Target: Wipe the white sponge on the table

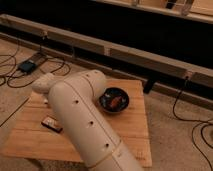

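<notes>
The table is a low square one with a light wooden plank top. My cream arm reaches from the bottom right across its left half, and its rounded end hangs over the table's left edge. The gripper is hidden behind the arm there and is shut; whether it holds anything does not show. The white sponge is hidden. Only a sliver of something white peeks out under the arm's end.
A dark bowl with something reddish inside stands at the table's back right. A small dark flat packet lies front left. Cables and a black power box lie on the floor around. A long dark ledge runs behind.
</notes>
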Motion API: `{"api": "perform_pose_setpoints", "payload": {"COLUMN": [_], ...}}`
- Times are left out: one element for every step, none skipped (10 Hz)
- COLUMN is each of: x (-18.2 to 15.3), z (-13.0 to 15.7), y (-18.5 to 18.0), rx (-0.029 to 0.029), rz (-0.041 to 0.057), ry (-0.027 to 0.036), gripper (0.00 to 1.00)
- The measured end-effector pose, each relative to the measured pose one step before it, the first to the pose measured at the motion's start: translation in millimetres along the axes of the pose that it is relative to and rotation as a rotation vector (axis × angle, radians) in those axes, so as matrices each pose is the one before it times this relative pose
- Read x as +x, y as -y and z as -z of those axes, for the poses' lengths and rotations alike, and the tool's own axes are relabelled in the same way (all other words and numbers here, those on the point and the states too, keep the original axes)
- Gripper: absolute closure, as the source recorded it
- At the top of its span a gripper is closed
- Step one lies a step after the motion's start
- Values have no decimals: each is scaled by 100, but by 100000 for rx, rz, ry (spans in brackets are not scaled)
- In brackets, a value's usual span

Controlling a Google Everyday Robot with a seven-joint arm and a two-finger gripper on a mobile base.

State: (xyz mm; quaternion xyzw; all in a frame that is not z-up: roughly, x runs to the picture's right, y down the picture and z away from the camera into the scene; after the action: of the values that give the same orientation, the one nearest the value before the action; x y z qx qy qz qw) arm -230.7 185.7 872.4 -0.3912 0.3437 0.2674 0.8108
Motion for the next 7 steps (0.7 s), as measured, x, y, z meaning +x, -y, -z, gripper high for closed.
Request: {"api": "perform_pose_setpoints", "payload": {"x": [-875,-838,-729,-898,-590,-834,-811], "z": [616,702,671,797,423,456,381], "y": [-402,-297,-206,307,312,559,923], "rx": [-549,-241,114,576,365,568,1171], "rz": [624,395,252,-622,-770,-1418,-2036], "ry": [1584,1594,730,1145,665,656,312], "gripper": [100,100,100,100,100,100,100]}}
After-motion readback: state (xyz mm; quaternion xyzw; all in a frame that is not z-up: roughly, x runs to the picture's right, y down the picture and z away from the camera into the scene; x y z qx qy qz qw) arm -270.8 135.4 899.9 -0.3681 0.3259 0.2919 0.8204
